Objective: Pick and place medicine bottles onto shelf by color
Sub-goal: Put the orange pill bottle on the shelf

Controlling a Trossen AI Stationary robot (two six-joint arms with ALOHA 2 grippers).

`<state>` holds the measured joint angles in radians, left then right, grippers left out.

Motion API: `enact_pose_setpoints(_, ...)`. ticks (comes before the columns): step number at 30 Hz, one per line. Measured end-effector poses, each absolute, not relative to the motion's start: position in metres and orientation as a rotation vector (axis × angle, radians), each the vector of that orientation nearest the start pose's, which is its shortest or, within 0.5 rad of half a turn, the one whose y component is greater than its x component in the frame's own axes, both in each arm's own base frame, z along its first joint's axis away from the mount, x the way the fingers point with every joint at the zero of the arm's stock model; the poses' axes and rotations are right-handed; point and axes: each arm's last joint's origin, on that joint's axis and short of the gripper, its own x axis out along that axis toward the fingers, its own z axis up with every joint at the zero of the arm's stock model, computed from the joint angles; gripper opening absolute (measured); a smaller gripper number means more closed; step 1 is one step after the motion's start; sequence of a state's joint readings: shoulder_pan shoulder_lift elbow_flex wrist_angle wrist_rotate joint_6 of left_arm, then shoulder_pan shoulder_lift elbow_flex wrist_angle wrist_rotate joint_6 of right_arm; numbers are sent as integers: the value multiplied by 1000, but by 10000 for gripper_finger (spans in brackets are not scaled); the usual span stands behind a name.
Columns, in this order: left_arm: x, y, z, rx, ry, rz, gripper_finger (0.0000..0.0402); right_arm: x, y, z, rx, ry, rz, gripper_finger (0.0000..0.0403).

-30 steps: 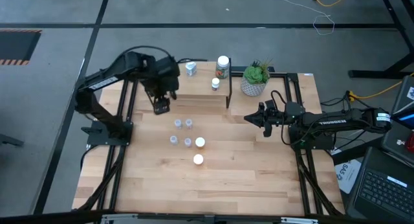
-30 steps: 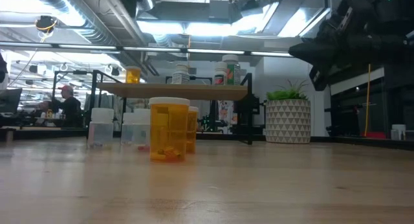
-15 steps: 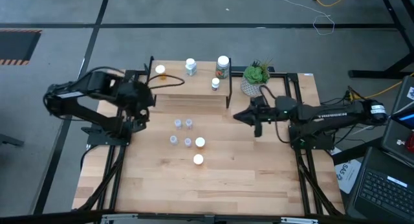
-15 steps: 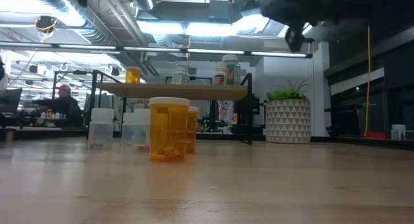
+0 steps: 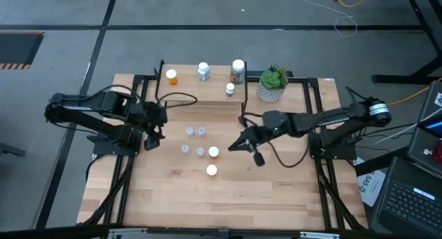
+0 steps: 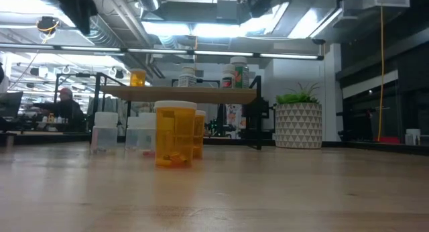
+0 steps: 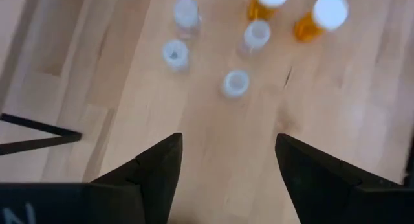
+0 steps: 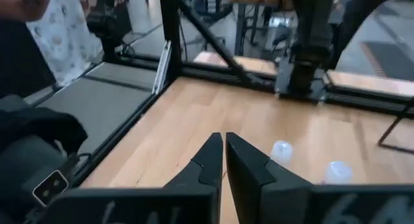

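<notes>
Four clear bottles [image 5: 194, 141] and two white-capped orange bottles [image 5: 213, 152] [image 5: 211, 170] stand upright in a group on the table's middle. On the shelf [image 5: 207, 101] at the far edge stand an orange bottle [image 5: 171, 75], a pale one [image 5: 203, 71], a small one [image 5: 230, 90] and the larger dark one [image 5: 238, 70]. My left gripper [image 5: 153, 133] is open, left of the group; its wrist view shows the bottles [image 7: 235, 83] ahead of its gripper [image 7: 228, 143]. My right gripper [image 5: 233, 146] is shut, just right of the orange bottle; in its wrist view [image 8: 224, 140] two clear bottles [image 8: 281, 149] show.
A potted green plant [image 5: 273, 83] stands right of the shelf at the far edge. The table's black frame rails [image 5: 128, 163] run along its left and right sides. Bare wood lies on the near half of the table [image 5: 228, 204].
My left gripper has drawn back from over the shelf toward the table's left edge and a little nearer, leaving an orange bottle in view on the shelf's left end. My right gripper has reached from the right side toward the table's middle, up to the bottle group.
</notes>
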<state>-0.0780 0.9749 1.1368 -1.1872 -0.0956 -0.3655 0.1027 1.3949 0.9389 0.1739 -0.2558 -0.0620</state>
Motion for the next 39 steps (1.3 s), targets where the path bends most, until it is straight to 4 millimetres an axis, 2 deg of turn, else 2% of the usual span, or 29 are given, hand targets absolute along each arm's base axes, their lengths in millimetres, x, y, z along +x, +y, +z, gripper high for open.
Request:
enact_pose_setpoints(3, 154, -9, 328, -207, 1050, 191, 243, 320, 43, 282, -39, 311, 372, 23)
enact_pose_setpoints(8, 147, -9, 330, -253, 1031, 206, 243, 334, 42, 285, -39, 421, 285, 23)
enact_pose_setpoints(11, 134, -6, 337, -232, 955, 272, 243, 341, 41, 288, -15, 483, 236, 23)
enact_pose_setpoints(15, 111, -4, 349, -211, 791, 406, 243, 351, 42, 289, 156, 548, 195, 24)
enact_pose_setpoints(17, 100, -4, 355, -203, 706, 422, 243, 353, 43, 288, 180, 562, 200, 27)
enact_pose_setpoints(21, 82, -5, 366, -228, 555, 367, 243, 358, 41, 281, 147, 575, 231, 58)
enact_pose_setpoints(25, 71, -5, 374, -256, 458, 315, 243, 367, 38, 273, 110, 556, 200, 121)
enact_pose_setpoints(29, 75, -7, 372, -220, 427, 303, 243, 377, 34, 263, 47, 535, 164, 188)
enact_pose_setpoints(32, 88, -11, 356, -146, 390, 270, 243, 381, 31, 256, 26, 541, 162, 222)
enact_pose_setpoints(39, 119, -26, 304, -80, 243, 53, 243, 381, 32, 250, 53, 581, 155, 242)
